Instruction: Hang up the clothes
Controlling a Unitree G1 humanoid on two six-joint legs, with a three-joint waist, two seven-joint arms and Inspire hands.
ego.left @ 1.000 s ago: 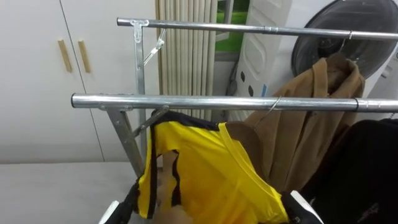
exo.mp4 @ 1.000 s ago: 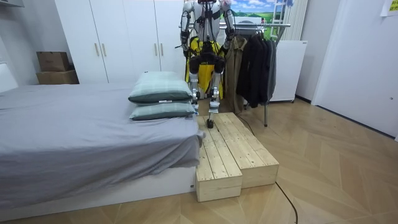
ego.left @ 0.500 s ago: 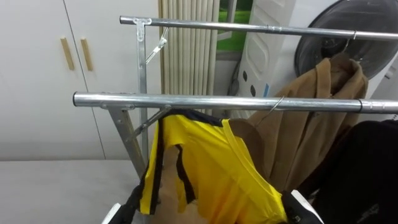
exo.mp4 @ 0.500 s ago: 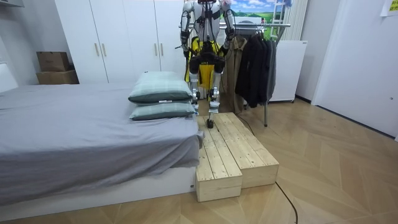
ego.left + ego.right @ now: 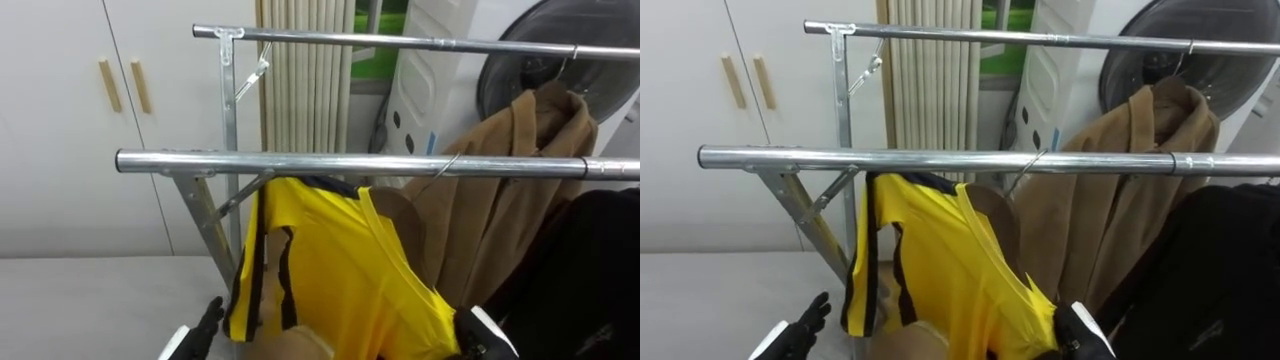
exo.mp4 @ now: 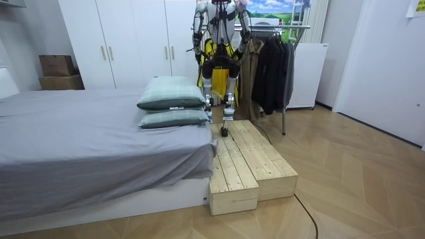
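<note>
A yellow shirt (image 5: 330, 260) with black trim hangs with its collar just under the near metal rail (image 5: 200, 161) of the clothes rack; its hanger's hook shows over the rail. My left hand (image 5: 208, 322) rises at the lower left beside the shirt's sleeve, open, dark fingers straight, holding nothing. At the lower right, by the shirt's neckline, is my right hand (image 5: 480, 338), partly covered by the cloth. In the room view I stand on the wooden platform (image 6: 242, 162) facing the rack, arms raised to the shirt (image 6: 207, 50).
A brown coat (image 5: 510, 190) and a black garment (image 5: 590, 270) hang to the right. A second rail (image 5: 400, 42) runs behind and higher. White wardrobe doors (image 5: 60, 120) stand at the left; a bed (image 6: 99, 146) lies beside the platform.
My left hand's fingers are still in view at the lower left. The shirt's sleeve and lower part have swung slightly. The shirt stays under the rail.
</note>
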